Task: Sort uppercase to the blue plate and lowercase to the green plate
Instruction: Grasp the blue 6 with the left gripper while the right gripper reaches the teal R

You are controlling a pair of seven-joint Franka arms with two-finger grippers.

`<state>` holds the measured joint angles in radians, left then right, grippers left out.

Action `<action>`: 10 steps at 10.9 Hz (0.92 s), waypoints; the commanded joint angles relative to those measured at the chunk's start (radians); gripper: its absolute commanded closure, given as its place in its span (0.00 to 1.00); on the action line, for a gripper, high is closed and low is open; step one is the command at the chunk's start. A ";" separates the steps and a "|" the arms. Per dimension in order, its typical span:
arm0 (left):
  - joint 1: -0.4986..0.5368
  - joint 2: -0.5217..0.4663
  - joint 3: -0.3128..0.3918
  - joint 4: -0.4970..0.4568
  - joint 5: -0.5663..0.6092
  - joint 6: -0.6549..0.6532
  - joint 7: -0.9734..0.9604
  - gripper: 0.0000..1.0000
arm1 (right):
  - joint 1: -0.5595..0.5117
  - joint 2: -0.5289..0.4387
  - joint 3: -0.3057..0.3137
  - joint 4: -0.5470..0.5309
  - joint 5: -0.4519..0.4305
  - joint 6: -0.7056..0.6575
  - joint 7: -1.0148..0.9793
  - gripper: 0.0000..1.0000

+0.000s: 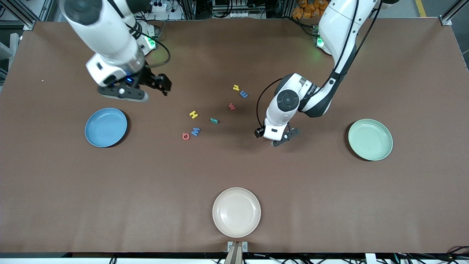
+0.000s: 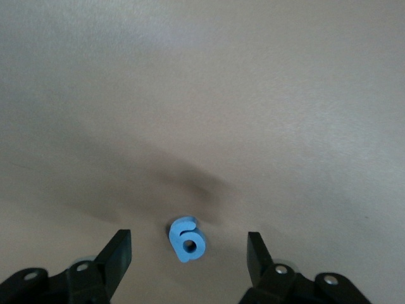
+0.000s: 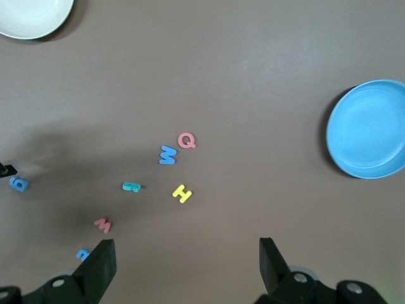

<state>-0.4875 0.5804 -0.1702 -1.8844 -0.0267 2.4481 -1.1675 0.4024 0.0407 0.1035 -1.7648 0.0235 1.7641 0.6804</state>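
The left gripper (image 1: 281, 141) is low over the brown table (image 1: 234, 172), between the bunch of letters and the green plate (image 1: 370, 139). In the left wrist view its two black fingers (image 2: 117, 253) stand apart with the little blue g (image 2: 187, 240) lying flat on the table between them. The fingers do not touch the g. There is some writing on the left arm's wrist, but it is too small to read.

The right gripper (image 1: 161, 83) hangs in the air over the table near the blue plate (image 1: 106, 127), and that arm is moving. Its fingers (image 3: 101, 263) are spread wide and hold nothing.

The other letters lie in the middle of the table. The yellow H (image 1: 193, 114) is beside the green R (image 1: 214, 120). The blue W (image 1: 195, 131) and the red Q (image 1: 185, 136) sit just beside each other, nearer the front camera. The red w (image 1: 232, 106), the blue m (image 1: 243, 94) and the small yellow letter (image 1: 236, 87) lie farther from the camera.

Both colored plates have nothing in them. A cream plate (image 1: 236, 212) sits closest to the front camera.
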 commanded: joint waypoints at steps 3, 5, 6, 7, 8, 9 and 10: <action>-0.009 0.015 0.011 0.016 0.028 -0.004 -0.098 0.23 | 0.078 0.053 -0.005 -0.160 0.007 0.300 0.143 0.00; -0.011 0.024 0.011 0.018 0.033 -0.004 -0.126 0.25 | 0.111 0.100 -0.007 -0.208 0.006 0.435 0.195 0.00; -0.013 0.029 0.011 0.018 0.034 -0.004 -0.156 0.27 | 0.122 0.131 -0.007 -0.206 -0.007 0.458 0.208 0.00; -0.013 0.035 0.011 0.021 0.034 -0.004 -0.173 0.29 | 0.130 0.163 -0.007 -0.208 -0.008 0.501 0.211 0.00; -0.013 0.036 0.011 0.021 0.034 -0.004 -0.193 0.30 | 0.133 0.198 -0.005 -0.206 -0.008 0.527 0.215 0.00; -0.014 0.039 0.011 0.021 0.034 -0.004 -0.210 0.30 | 0.150 0.232 -0.005 -0.205 -0.010 0.570 0.240 0.00; -0.017 0.041 0.011 0.021 0.034 -0.004 -0.225 0.32 | 0.161 0.276 -0.005 -0.205 -0.020 0.625 0.273 0.00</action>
<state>-0.4917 0.6092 -0.1655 -1.8831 -0.0202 2.4480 -1.3413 0.5380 0.2616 0.1033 -1.9797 0.0202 2.3313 0.8972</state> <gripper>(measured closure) 0.308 0.000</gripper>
